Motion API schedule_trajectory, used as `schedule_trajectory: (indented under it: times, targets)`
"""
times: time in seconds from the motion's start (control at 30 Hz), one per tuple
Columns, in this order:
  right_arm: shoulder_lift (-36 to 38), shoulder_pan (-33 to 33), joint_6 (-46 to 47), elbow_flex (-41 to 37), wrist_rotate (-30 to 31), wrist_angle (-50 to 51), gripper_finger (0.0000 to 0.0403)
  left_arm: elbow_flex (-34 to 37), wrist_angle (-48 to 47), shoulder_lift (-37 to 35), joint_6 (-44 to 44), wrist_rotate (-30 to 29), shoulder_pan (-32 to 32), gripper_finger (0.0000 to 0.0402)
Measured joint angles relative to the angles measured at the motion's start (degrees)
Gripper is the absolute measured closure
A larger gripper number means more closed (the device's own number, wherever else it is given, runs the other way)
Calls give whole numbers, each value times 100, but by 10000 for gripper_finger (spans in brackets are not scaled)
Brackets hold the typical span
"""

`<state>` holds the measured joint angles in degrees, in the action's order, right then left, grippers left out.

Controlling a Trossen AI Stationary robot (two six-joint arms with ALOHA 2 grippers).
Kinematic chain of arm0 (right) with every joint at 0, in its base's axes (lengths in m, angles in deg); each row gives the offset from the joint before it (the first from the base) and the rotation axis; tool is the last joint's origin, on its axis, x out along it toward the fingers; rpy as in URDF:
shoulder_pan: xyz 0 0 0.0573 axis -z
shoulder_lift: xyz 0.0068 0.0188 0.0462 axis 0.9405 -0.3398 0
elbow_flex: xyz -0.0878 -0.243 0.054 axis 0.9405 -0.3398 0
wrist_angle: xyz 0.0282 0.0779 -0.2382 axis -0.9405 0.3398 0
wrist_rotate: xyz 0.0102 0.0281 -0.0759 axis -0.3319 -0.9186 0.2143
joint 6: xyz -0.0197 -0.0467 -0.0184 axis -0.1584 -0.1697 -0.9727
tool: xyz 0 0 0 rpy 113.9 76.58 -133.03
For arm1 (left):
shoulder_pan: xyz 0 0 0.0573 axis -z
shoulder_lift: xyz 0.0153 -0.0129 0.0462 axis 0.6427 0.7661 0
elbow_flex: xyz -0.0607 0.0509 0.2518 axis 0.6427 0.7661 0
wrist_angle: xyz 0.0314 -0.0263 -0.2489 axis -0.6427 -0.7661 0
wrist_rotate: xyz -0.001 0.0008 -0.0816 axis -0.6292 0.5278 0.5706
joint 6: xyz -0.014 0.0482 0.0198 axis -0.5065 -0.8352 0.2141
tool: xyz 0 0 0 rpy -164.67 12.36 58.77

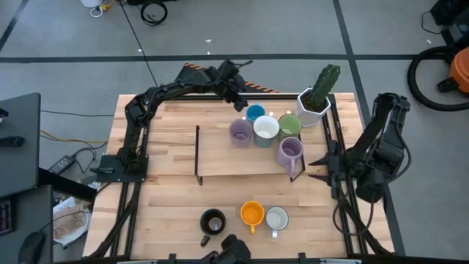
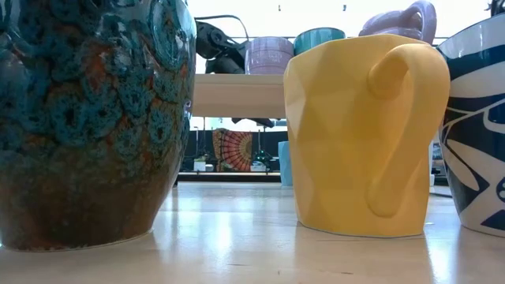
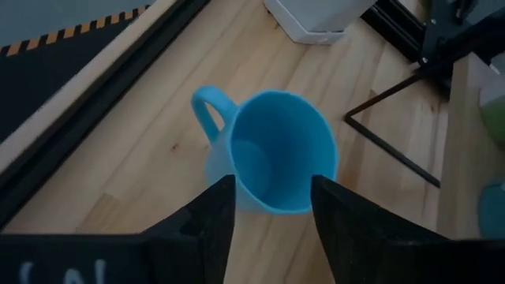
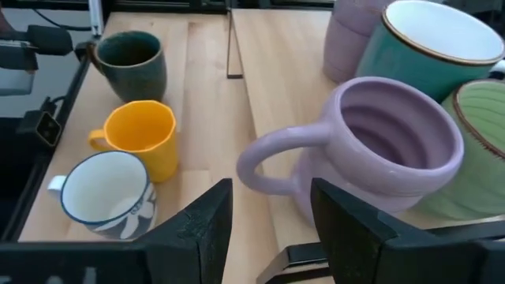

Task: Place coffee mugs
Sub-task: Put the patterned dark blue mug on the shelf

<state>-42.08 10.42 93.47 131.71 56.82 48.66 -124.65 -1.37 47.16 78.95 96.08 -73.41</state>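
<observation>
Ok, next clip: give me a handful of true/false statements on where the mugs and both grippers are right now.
1. The left gripper is still short of the blue mug, fingers not yet around its rim. True.
2. The blue mug lies tipped on its side. False: it stands upright on the table, mouth up.
3. The orange mug sits on the raised wooden shelf. False: it stands on the table in front, between the dark mug and a white mug.
4. The right gripper is open, with nothing between its fingers. True.
5. The cactus pot stands at the table's back right corner. True.
</observation>
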Motion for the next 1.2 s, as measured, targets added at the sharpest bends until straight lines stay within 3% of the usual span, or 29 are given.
schedule_trajectory:
  times: [0.27,0.47,1.2]
  targets:
    - [-1,-204,-3,2,123,-42,227,1,7,4,49,-262,158,210]
    - [4,-336,2,2,206,-42,227,4,0,281,89,-84,194,190]
    - [396,-360,63,2,132,120,227,5,-83,429,42,-59,265,189]
